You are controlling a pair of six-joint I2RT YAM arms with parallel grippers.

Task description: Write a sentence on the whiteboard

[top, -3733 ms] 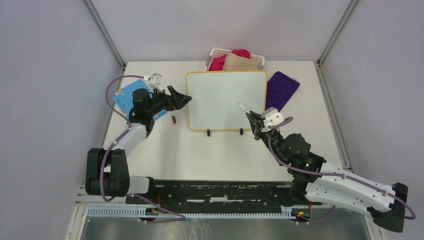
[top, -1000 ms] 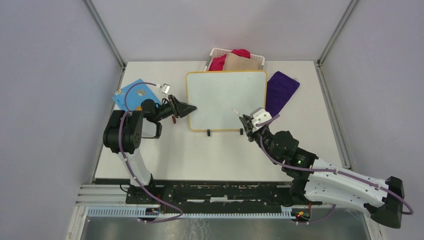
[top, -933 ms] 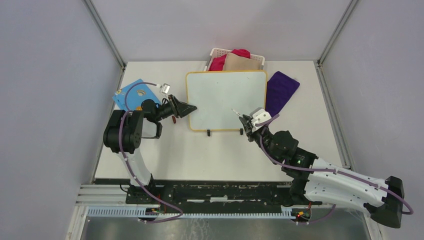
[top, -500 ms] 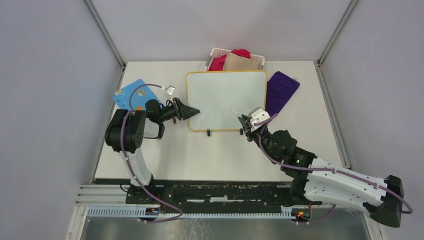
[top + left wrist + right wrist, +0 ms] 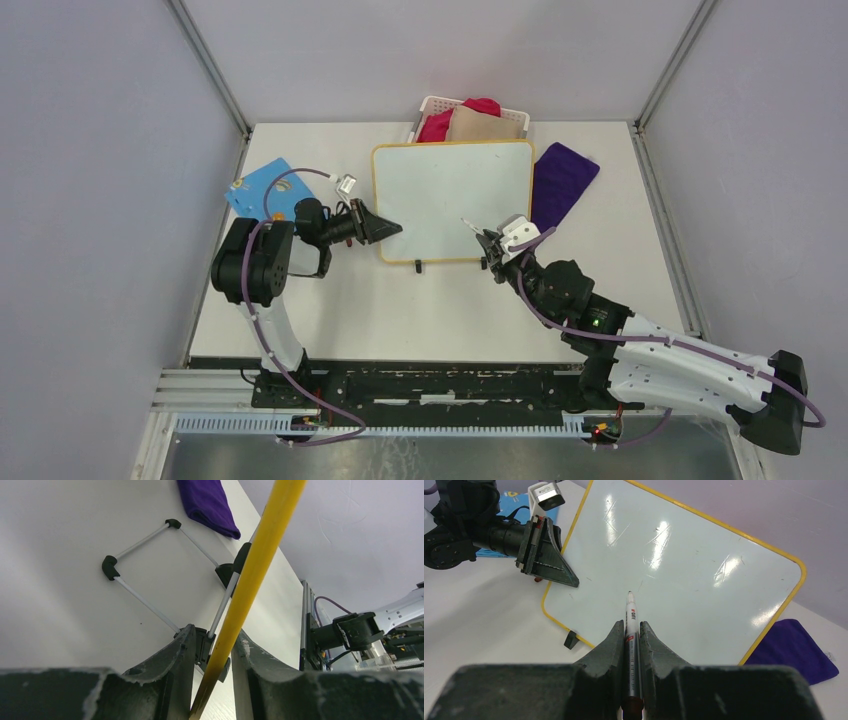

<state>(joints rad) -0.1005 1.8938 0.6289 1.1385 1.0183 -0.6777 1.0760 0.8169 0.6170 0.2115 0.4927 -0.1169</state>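
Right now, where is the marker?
The marker is clamped in the right gripper, its tip over the near right part of the blank whiteboard. The left gripper holds the board's left rim.

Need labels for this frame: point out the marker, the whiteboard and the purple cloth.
marker (image 5: 631, 619): right wrist view, labelled barrel.
whiteboard (image 5: 450, 195): top external view, bare white face.
purple cloth (image 5: 562, 178): top external view, its middle.

Purple cloth (image 5: 563, 178), blue board (image 5: 262, 186), basket (image 5: 432, 100)

The blank, yellow-rimmed whiteboard (image 5: 452, 195) stands propped at a tilt.
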